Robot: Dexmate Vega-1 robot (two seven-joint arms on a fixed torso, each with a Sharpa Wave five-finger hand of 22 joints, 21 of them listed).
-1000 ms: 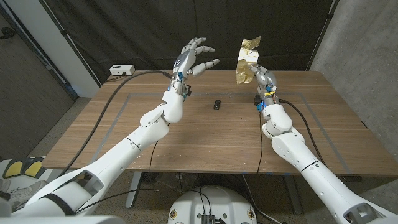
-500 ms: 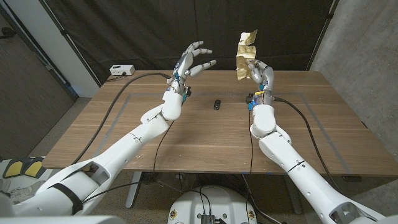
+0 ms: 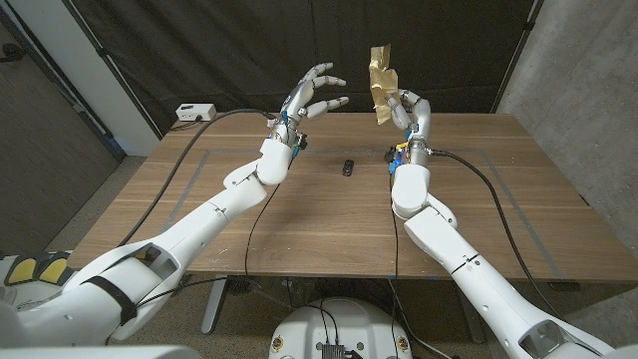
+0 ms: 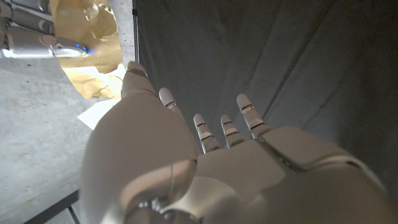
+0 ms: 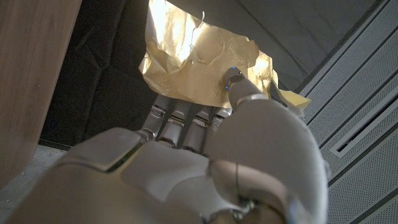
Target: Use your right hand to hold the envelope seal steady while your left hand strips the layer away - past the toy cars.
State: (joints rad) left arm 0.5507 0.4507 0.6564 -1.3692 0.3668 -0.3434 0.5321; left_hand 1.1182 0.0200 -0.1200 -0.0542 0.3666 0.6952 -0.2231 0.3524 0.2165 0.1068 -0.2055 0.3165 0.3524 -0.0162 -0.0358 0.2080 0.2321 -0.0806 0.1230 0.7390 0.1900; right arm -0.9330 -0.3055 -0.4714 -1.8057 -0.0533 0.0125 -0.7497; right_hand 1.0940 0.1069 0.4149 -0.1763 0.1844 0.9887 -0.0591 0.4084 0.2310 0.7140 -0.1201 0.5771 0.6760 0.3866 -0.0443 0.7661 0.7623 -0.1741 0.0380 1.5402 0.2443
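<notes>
Envelope, gold, crumpled: held aloft by the right hand over the far right part of the wooden table.

Envelope stands roughly upright above the fingers, creased and folded, clear of the tabletop; the right wrist view shows its wrinkled gold face with the thumb pressed on it and the other fingers behind. Left hand is raised at a like height to the left of the envelope, apart from it, fingers spread and lightly curled, holding nothing. Small dark toy car sits on the table between the two forearms, below both hands. White box with a cable lies at the far left edge of the table. Black curtain hangs behind.
</notes>
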